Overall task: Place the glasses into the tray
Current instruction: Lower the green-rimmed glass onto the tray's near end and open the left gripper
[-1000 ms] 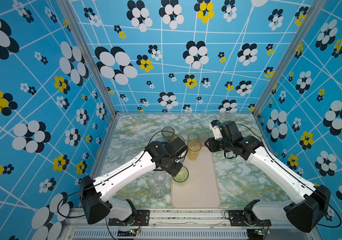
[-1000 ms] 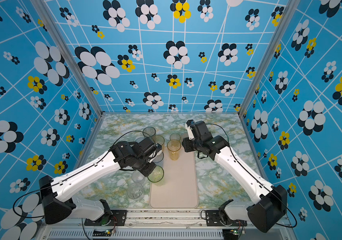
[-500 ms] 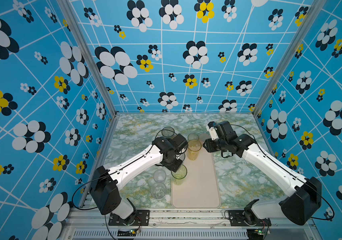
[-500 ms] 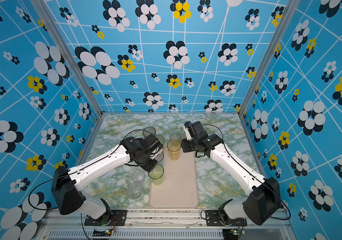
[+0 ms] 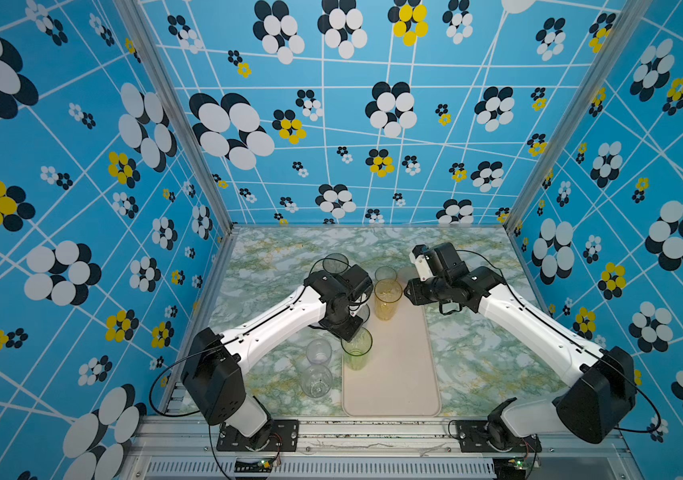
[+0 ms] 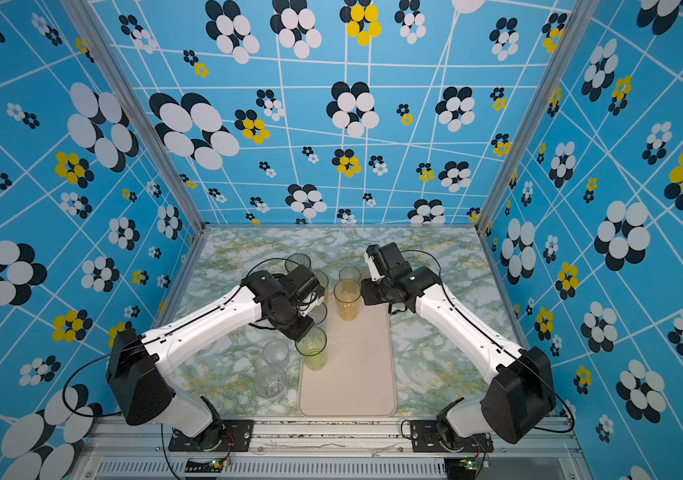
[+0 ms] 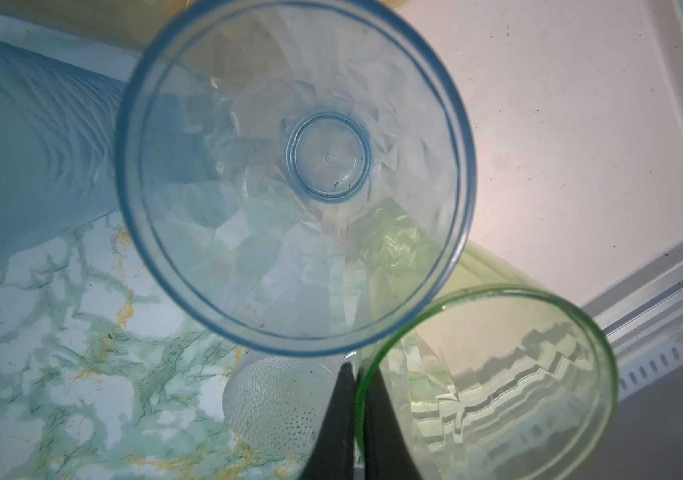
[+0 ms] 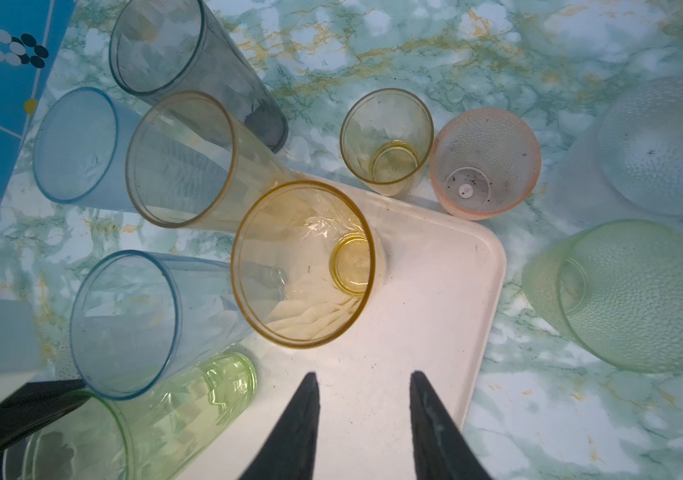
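Left wrist view shows the left claw (image 7: 356, 370) pinched shut on the green tumbler (image 7: 497, 395) at the edge of the tray (image 7: 581, 145), so placing seems in hand, needing next a gentle release, while the right claw (image 8: 362, 376) hangs half-open, empty.

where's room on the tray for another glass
Bare: near half and right side of the tray, bordered by the green glass at its left rim and the amber glass at its far end. Crowded: tumblers off its far left corner.
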Motion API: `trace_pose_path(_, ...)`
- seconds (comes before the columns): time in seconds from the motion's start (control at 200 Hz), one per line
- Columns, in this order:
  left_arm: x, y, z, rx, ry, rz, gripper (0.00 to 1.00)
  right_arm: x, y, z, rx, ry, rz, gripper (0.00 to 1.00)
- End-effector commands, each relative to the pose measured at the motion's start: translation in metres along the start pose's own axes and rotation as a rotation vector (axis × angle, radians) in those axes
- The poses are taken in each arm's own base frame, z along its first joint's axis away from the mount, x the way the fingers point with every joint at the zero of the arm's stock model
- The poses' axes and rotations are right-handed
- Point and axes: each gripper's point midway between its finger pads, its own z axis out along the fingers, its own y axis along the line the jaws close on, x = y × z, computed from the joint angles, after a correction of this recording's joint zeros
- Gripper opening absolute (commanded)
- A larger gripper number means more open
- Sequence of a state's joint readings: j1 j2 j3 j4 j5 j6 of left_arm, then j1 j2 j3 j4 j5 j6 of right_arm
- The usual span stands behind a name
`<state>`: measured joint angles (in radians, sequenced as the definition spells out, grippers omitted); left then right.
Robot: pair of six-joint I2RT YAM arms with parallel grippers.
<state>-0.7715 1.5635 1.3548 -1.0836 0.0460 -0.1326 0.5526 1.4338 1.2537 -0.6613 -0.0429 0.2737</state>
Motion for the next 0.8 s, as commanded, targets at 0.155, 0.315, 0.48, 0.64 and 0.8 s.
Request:
trace_pose_path(0.155,0.002,0.000,-0.001,0.006,0.023,0.012,0.10,-0.011,0.006,-0.003,-0.032,-0.015,-0.001,0.39)
trace_pose_path(0.315,0.004,0.000,-0.003,0.002,0.023,0.013,0.17,-0.011,0.007,-0.003,-0.036,-0.016,0.000,0.39)
trace_pose_path(0.48,0.004,0.000,-0.007,0.004,0.012,0.014,0.18,-0.011,0.007,-0.004,-0.037,-0.015,0.000,0.39)
trace_pose_path(0.64,0.002,-0.003,-0.016,0.020,-0.019,0.016,0.19,-0.011,0.007,-0.004,-0.036,-0.015,-0.002,0.39)
trace_pose_path(0.8,0.000,-0.007,-0.027,0.042,-0.060,0.020,0.24,-0.012,0.007,-0.004,-0.033,-0.015,-0.004,0.39)
